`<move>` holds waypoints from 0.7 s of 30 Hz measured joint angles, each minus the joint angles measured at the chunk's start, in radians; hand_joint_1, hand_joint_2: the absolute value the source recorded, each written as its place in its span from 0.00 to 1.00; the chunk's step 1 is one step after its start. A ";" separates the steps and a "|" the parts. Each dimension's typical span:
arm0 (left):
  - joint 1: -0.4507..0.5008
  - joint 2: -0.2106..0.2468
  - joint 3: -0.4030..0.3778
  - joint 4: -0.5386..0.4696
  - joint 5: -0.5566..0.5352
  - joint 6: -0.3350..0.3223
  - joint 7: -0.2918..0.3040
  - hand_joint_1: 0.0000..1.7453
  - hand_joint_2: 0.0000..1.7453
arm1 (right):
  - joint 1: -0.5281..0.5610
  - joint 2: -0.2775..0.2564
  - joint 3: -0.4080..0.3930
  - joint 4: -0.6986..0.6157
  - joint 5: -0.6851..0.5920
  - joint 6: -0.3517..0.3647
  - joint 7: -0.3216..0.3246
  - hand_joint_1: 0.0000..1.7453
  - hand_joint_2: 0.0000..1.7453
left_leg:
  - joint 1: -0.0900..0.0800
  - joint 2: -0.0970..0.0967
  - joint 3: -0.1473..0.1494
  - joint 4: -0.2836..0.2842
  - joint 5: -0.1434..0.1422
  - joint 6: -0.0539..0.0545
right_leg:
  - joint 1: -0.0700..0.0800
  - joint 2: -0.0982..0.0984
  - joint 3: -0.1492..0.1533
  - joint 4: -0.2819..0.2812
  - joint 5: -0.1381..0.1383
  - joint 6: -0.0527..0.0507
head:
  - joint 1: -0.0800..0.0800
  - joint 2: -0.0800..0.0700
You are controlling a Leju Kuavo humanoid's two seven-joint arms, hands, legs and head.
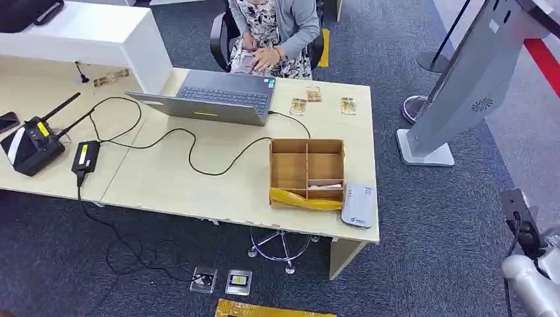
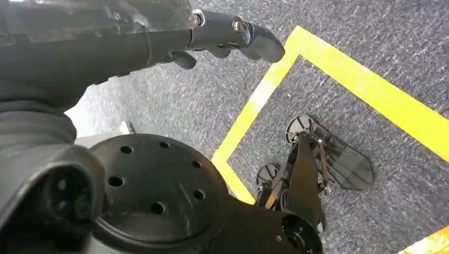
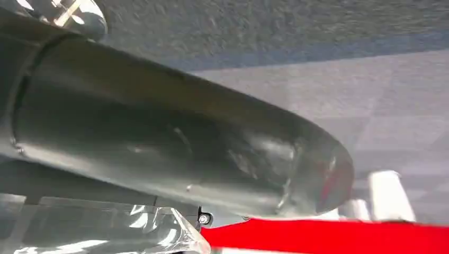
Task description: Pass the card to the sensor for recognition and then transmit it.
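Note:
A wooden divided box point(image 1: 307, 154) stands near the table's front right corner. A pale card point(image 1: 325, 187) lies in one of its front compartments, behind a yellow strip point(image 1: 305, 200). The sensor, a flat grey-white reader point(image 1: 358, 206), lies just right of the box at the table edge. My right arm point(image 1: 528, 267) hangs low, to the right of the table and well away from the box. A thick grey part of my right hand point(image 3: 174, 137) is blurred in the right wrist view. My left hand point(image 2: 233, 32) hangs over the carpet, its fingers stretched out with nothing in them.
An open laptop point(image 1: 218, 99) with a black cable sits at the table's back, and a person is seated behind it. Small clear stands point(image 1: 314, 94) lie right of it. A grey kiosk point(image 1: 462, 86) stands right of the table. Yellow tape point(image 2: 265, 90) marks the carpet.

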 joint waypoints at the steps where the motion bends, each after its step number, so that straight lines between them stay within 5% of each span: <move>1: 0.000 0.000 0.006 0.000 0.002 0.000 -0.004 0.00 0.00 | 0.030 0.000 -0.026 0.009 -0.046 -0.012 -0.036 0.00 0.00 | 0.000 0.000 0.000 0.000 0.000 0.000 | 0.000 0.000 0.001 0.000 0.000 0.000 | 0.000 0.000; 7: 0.000 -0.005 0.014 0.000 0.012 -0.020 0.000 0.00 0.00 | 0.215 0.040 -0.195 0.119 -0.403 -0.031 -0.389 0.00 0.00 | 0.001 -0.002 -0.001 -0.001 0.000 0.000 | 0.001 -0.003 0.001 0.000 -0.002 0.000 | 0.001 0.000; 10: 0.000 -0.011 0.021 0.000 0.013 -0.006 0.016 0.00 0.00 | 0.275 0.090 -0.263 0.179 -0.428 -0.066 -0.348 0.00 0.00 | 0.001 -0.001 -0.001 -0.001 0.000 0.000 | 0.001 -0.002 0.001 0.000 -0.002 0.000 | -0.001 0.000; 14: 0.000 -0.022 0.027 0.000 0.005 0.005 0.041 0.00 0.00 | 0.320 0.173 -0.342 0.240 -0.423 -0.127 -0.184 0.00 0.00 | 0.000 0.001 0.000 -0.002 0.000 0.000 | 0.000 0.001 0.000 0.000 -0.002 0.000 | -0.001 0.000; 21: -0.001 -0.032 0.031 0.000 -0.011 0.031 0.054 0.00 0.00 | 0.341 0.317 -0.477 0.295 -0.376 -0.082 -0.131 0.00 0.00 | 0.001 0.003 0.001 -0.002 0.000 -0.001 | 0.002 0.005 0.001 0.000 -0.002 0.000 | -0.001 0.000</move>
